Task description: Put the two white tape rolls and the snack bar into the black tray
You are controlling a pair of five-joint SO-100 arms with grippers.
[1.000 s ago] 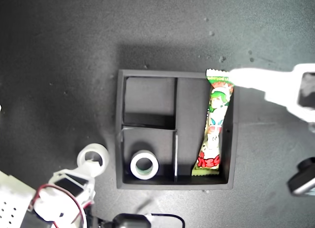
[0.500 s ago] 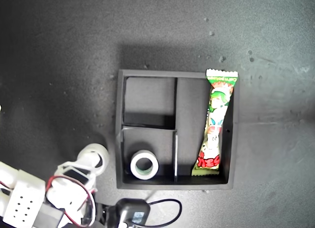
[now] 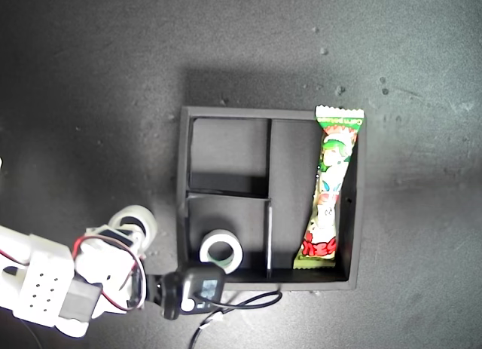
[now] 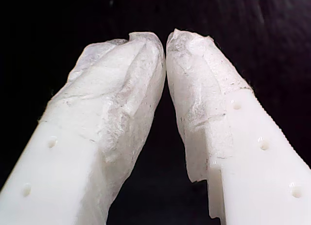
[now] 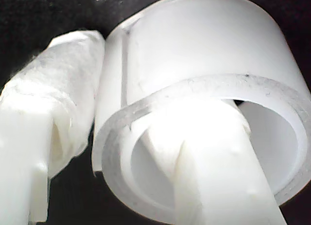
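Lifted, a tape roll in my second claw; first claw closed, empty.

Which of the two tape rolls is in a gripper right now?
The tape roll outside the tray, pinched by my second gripper with one finger through its hole; the other tape roll lies in the black tray.

A robot test bench: a bare, scuffed dark grey surface and a white printed arm with exposed red wiring.
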